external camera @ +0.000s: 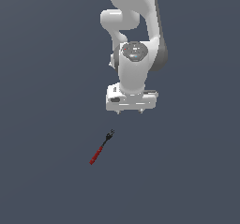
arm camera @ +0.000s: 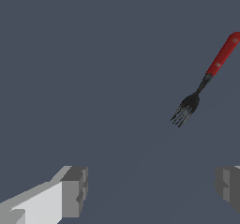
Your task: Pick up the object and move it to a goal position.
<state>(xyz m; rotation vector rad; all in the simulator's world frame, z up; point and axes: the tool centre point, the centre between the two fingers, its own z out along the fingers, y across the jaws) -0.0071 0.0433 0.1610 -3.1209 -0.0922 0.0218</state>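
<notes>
Hovering above the flat grey desk [external camera: 42,181], the claw [external camera: 131,111] points straight down with nothing in it. Wrist view shows its two fingers [arm camera: 75,190] spread wide apart, bare desk between them. The fork [external camera: 100,149] lies flat on the desk, well clear of the claw and not touching it; in the exterior view it sits below the claw and off toward that view's left. Black pronged head [arm camera: 185,110] is the end nearest the claw, red handle [arm camera: 224,54] runs away from it on a diagonal, thin dark neck joining the two. Claw height over the desk is hard to judge from these angles, probably a fair gap. White arm [external camera: 136,40] is upright behind the claw.
</notes>
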